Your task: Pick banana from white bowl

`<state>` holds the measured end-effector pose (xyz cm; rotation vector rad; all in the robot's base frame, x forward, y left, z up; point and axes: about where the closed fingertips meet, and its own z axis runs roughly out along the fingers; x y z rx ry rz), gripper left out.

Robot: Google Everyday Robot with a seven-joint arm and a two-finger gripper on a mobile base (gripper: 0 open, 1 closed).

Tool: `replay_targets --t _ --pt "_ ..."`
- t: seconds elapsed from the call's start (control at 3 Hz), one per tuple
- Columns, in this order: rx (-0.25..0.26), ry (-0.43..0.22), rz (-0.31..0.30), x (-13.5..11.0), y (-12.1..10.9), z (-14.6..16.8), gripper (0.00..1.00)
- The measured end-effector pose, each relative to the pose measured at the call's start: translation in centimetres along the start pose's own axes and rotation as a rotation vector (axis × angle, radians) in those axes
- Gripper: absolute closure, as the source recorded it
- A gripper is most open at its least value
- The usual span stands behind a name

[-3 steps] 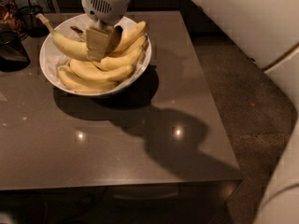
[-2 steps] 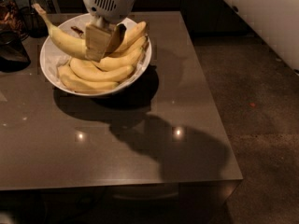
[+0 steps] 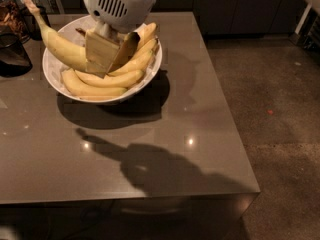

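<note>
I see the gripper [image 3: 109,54] right over the white bowl [image 3: 50,70], fingers [image 3: 99,51] clamped on the banana [image 3: 62,46]. It sits tilted, stem poking up past the bowl's left rim, above the other bananas [image 3: 100,79] in the bowl.

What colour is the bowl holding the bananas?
The bowl is plain white, clear in the camera view; the gripper above it grips one banana.

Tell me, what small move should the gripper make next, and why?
Probably a short lift straight up. The gripper, over the bowl, is shut on the banana; the stem end stands above the rim, but the gripped part lies close to the other bananas.
</note>
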<state>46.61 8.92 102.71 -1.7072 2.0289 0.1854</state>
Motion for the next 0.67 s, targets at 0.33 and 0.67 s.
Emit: replay_targets --t 0.33,0.67 --pt "0.014 0.033 0.054 1.34 2.10 -1.07 1.00" --pt "0.021 0.026 0.052 1.08 2.33 -1.46 1.00"
